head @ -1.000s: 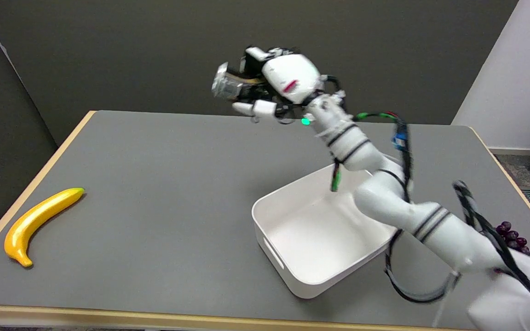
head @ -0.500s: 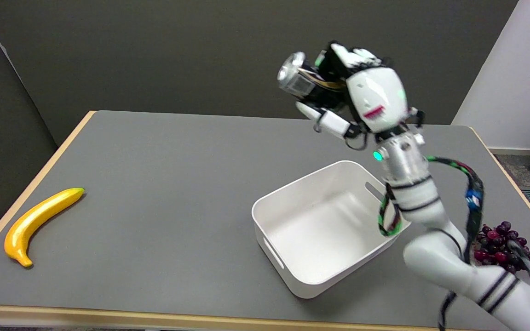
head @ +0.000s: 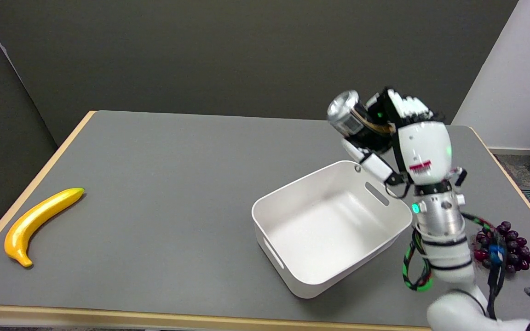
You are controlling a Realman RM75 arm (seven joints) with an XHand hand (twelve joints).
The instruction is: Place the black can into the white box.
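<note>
My right hand (head: 403, 138) grips the black can (head: 353, 118), which lies tilted with its silver top toward the upper left. Hand and can hang in the air above the far right corner of the white box (head: 292, 280). The box stands open and holds nothing, at the table's near right. The can's body is mostly in view between the thumb and fingers.
A yellow banana (head: 39, 224) lies near the table's left edge. A bunch of dark purple grapes (head: 509, 246) sits at the right, just behind my forearm. The grey table (head: 164, 184) has a wooden rim along the front and left.
My right arm has swung the can from the far middle of the table to the right and lower, bringing it over the box's far right corner. The grapes have come more into view.
</note>
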